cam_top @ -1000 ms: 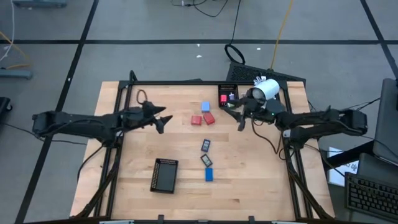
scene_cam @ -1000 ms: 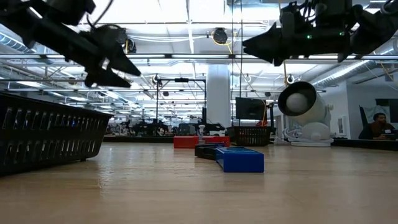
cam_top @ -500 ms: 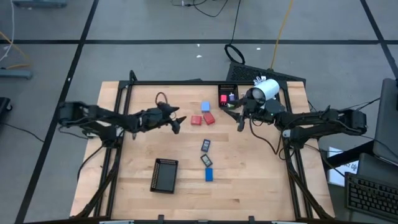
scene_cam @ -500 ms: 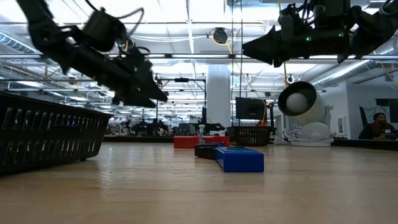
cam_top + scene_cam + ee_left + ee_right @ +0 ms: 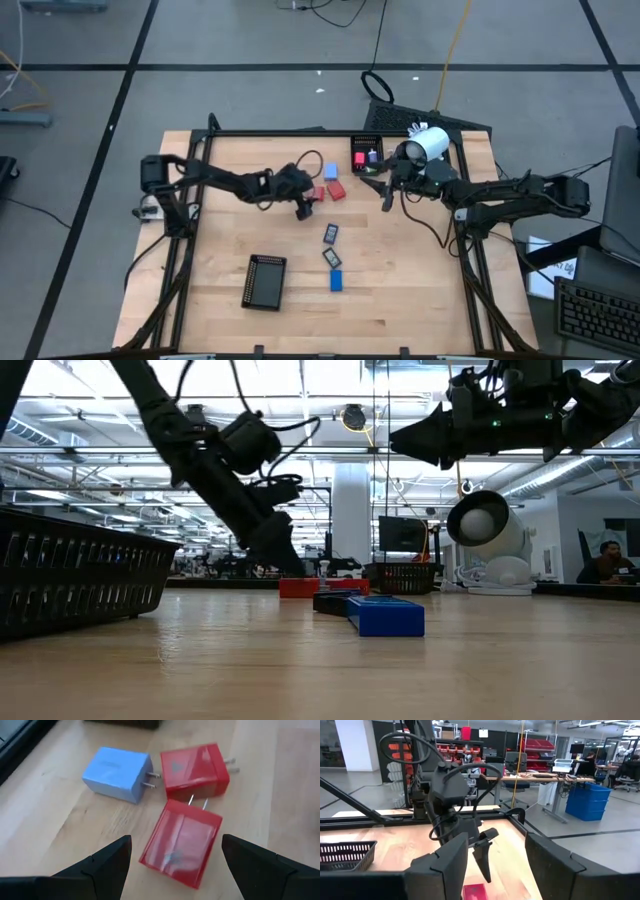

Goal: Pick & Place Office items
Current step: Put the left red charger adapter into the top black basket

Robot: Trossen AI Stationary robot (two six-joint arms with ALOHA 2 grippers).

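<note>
Two red blocks (image 5: 182,842) (image 5: 196,764) and a light-blue block (image 5: 118,774) with metal prongs lie flat on the wooden table, mid-far. My left gripper (image 5: 176,845) (image 5: 305,205) hangs open low over the nearer red block, slanting down, one finger on each side and clear of it. Two dark flat rectangles (image 5: 330,233) (image 5: 331,256) and a blue one (image 5: 336,280) lie nearer the front. My right gripper (image 5: 385,190) (image 5: 495,855) stands open and high at the far right, with nothing between its fingers.
One black mesh tray (image 5: 266,281) sits near the front left. Another (image 5: 367,153), at the far edge, holds small pink and purple pieces. A white cylindrical device (image 5: 430,143) stands at the far right corner. A person (image 5: 610,560) sits beyond the table.
My left gripper has swung toward the table's right edge and come down toward the red blocks, rolling as it went, its fingers kept open. The blocks have not moved.
</note>
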